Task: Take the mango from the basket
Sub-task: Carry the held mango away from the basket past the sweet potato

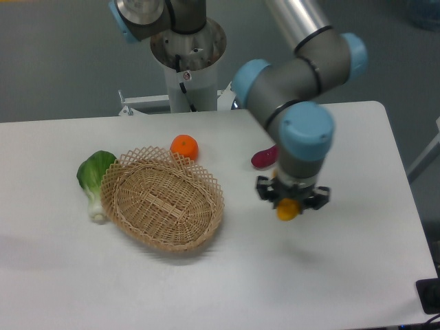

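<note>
Mango [287, 210] in gripper [291, 205]; basket [163, 206] apart
</note>
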